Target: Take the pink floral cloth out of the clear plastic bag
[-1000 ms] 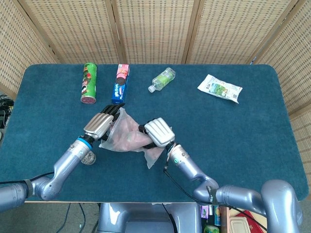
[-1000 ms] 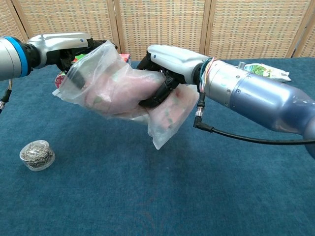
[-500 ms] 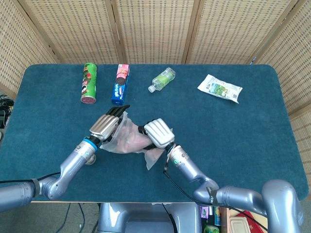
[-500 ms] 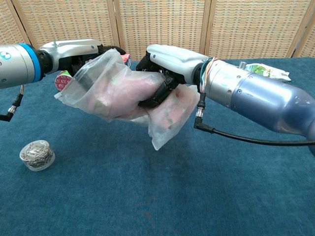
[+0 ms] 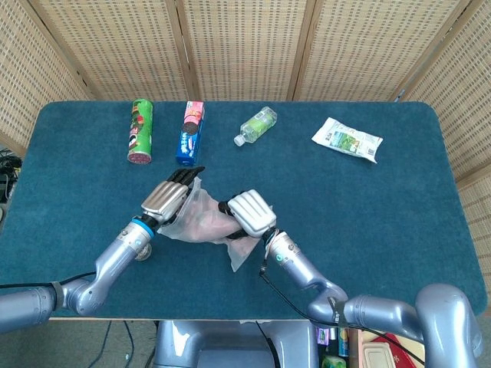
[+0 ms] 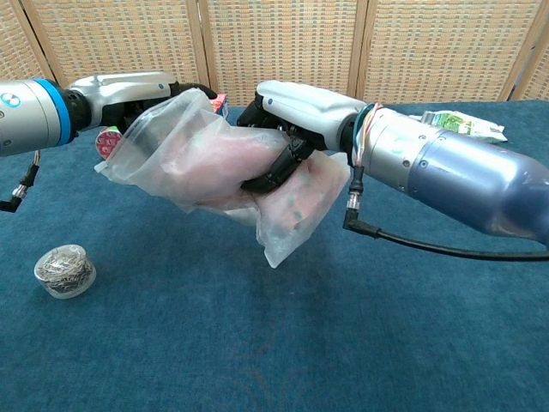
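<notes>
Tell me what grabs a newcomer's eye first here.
Both hands holding the clear plastic bag up off the blue table, front center: left hand grips one end, right hand clutches the middle. The pink floral cloth shows inside. Snacks line the far edge.

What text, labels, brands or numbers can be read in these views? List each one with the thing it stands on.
None can be read with certainty.
Green tube can: printed wrap, too small to read.
Blue and pink cookie pack: lettering blurred.
Clear bottle: green label, unreadable.
White and green snack packet: print too small.
Blue band on the left arm: a small white logo, too blurred to read.
Clear plastic bag and pink floral cloth: no text visible.
</notes>
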